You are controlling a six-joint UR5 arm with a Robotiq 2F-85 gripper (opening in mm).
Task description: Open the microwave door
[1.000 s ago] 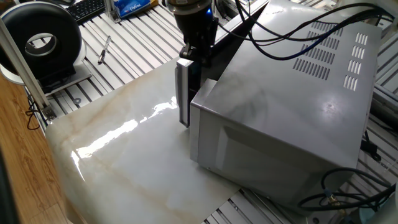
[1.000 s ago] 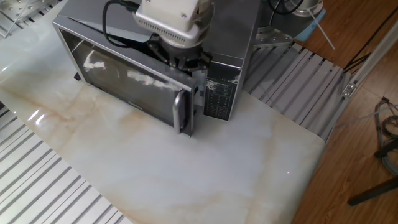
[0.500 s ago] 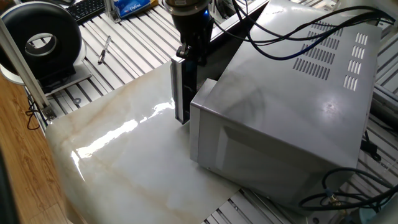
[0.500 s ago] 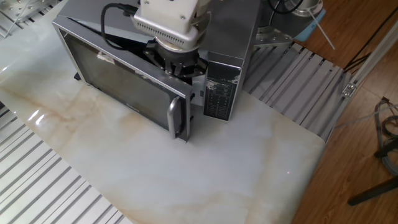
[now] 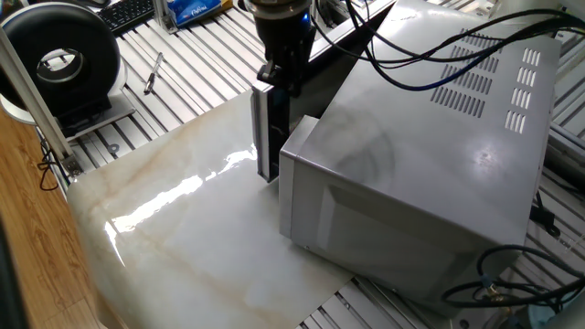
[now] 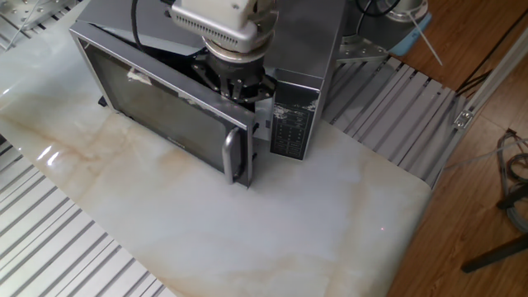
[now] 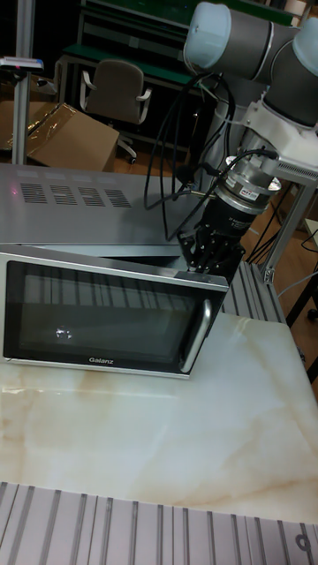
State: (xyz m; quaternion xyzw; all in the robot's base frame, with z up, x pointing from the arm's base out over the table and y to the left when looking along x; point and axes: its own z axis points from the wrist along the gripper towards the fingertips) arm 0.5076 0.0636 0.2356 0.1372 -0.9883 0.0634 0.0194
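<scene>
A large silver-grey microwave sits on a pale marble-patterned counter, with rows of vent slots along its casing and black cables draped over its top. The microwave door, a flat panel with a silver frame around a dark window, stands partly open, swung out from the body on its hinged side so that a gap shows between its free edge and the control panel. In the tall fixed view the door faces the camera, with a curved vertical handle near its right edge and the word "Galanz" on the lower frame.

The robot arm reaches down from above, and its hand is at the top corner of the door's free edge, just above the handle. The dark fingers sit right at the door's upper rim, behind it in the tall view. Whether they are clamped on the door or only resting against it cannot be told from any view.

Beyond the counter, in one fixed view, a black ring-shaped device stands on a slatted metal surface beside a keyboard.
</scene>
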